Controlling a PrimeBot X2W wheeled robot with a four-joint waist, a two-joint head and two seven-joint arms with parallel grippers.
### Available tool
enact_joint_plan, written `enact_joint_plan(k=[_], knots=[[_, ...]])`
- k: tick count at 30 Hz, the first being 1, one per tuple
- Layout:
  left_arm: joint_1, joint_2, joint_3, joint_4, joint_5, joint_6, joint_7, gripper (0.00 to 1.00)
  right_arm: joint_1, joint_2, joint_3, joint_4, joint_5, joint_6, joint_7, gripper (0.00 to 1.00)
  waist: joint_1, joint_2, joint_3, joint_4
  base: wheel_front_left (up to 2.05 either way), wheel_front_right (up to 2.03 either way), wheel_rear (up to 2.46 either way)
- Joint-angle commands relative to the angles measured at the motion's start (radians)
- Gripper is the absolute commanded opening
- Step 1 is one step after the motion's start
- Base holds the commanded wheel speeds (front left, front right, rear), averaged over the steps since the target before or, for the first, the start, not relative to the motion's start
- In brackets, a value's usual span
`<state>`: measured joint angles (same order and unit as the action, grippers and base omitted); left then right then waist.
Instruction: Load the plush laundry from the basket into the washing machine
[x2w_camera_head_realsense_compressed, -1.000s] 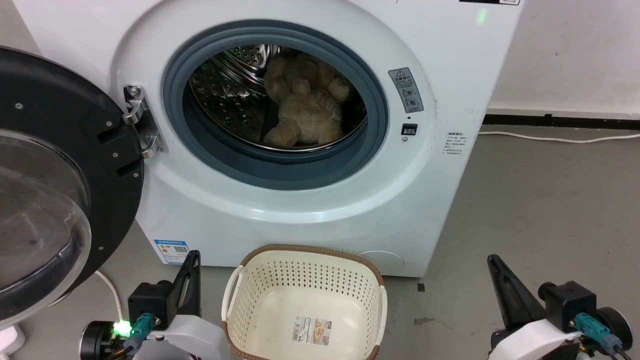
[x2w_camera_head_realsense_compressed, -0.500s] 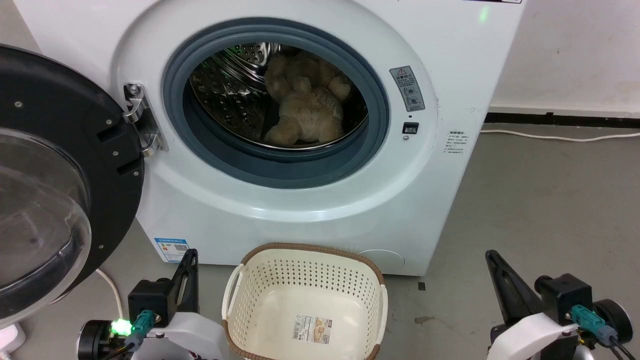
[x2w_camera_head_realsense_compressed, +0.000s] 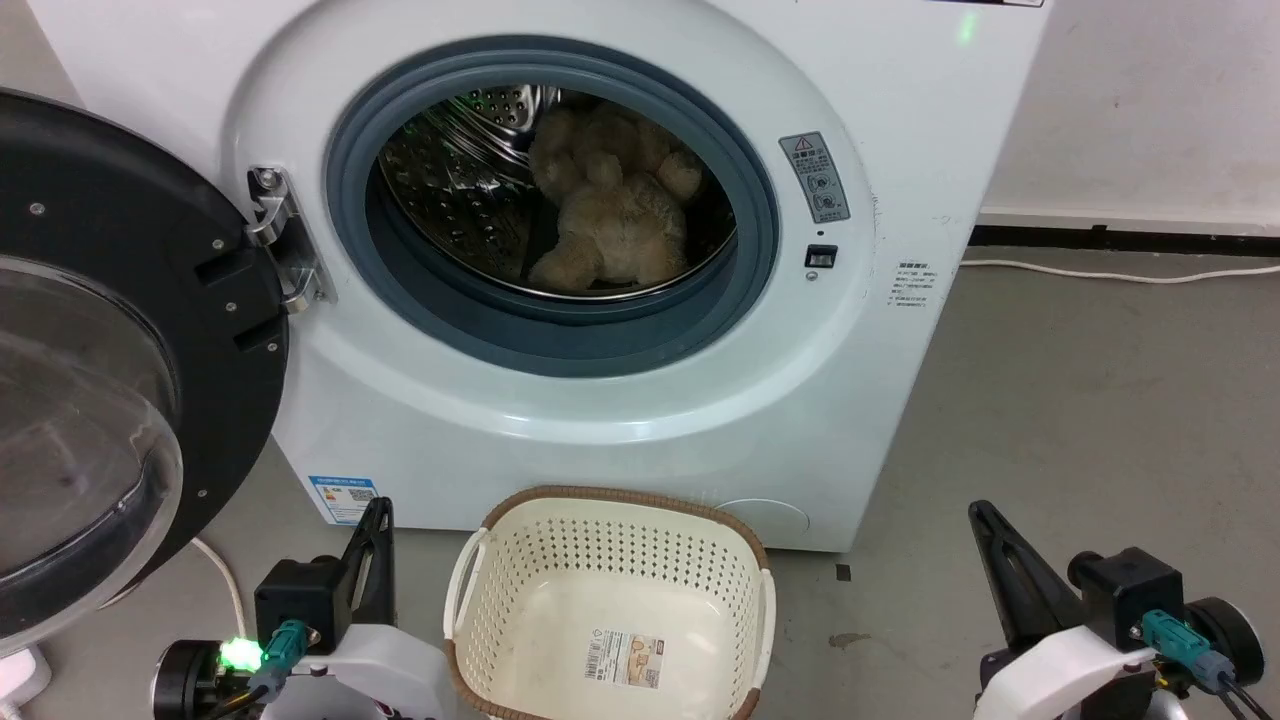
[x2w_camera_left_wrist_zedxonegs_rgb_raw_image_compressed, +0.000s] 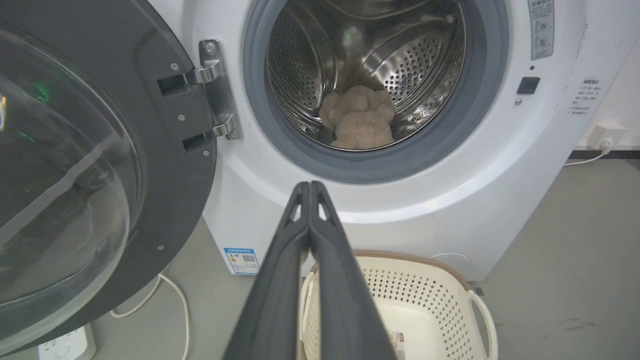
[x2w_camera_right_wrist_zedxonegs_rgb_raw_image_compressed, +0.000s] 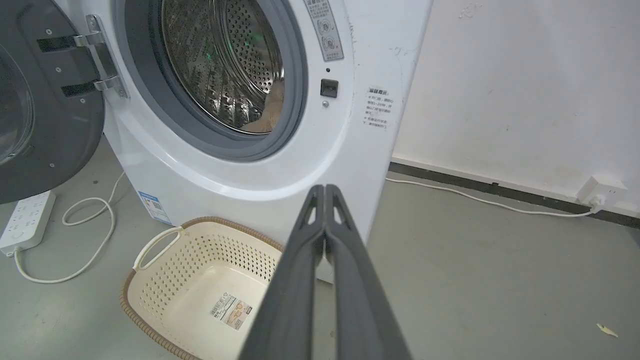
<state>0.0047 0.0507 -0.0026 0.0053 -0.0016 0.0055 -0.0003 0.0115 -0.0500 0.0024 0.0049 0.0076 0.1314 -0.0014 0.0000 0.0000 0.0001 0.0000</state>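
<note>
Inside the washing machine (x2w_camera_head_realsense_compressed: 560, 440) we count one plush laundry (x2w_camera_head_realsense_compressed: 615, 220); one basket (x2w_camera_head_realsense_compressed: 612, 497) outside; left claw (x2w_camera_head_realsense_compressed: 380, 508), right claw (x2w_camera_head_realsense_compressed: 980, 512) pinched tight.

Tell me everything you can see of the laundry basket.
The basket is small, cream-white plastic, with perforated walls, a solid bottom, a brown woven-look rim and a pale loop handle on each side. It stands upright on the grey floor, close before the washing machine. Inside lies nothing but a label sticker on the bottom. Nothing besides the floor visibly touches it.
</note>
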Motion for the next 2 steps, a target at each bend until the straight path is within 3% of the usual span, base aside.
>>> enact_joint_plan(k=[1,2], knots=[[-0.005,0.0,0.003,-0.005,0.002,-0.005,0.0,0.0,-0.011,0.0,-0.002,-0.005,-0.008,-0.001,0.001,0.0,0.0,0.0,0.0,0.0,0.0,0.0,0.0],[-0.005,0.0,0.003,-0.005,0.002,-0.005,0.0,0.0,-0.011,0.0,-0.002,-0.005,-0.008,-0.001,0.001,0.0,0.0,0.0,0.0,0.0,0.0,0.0,0.0]])
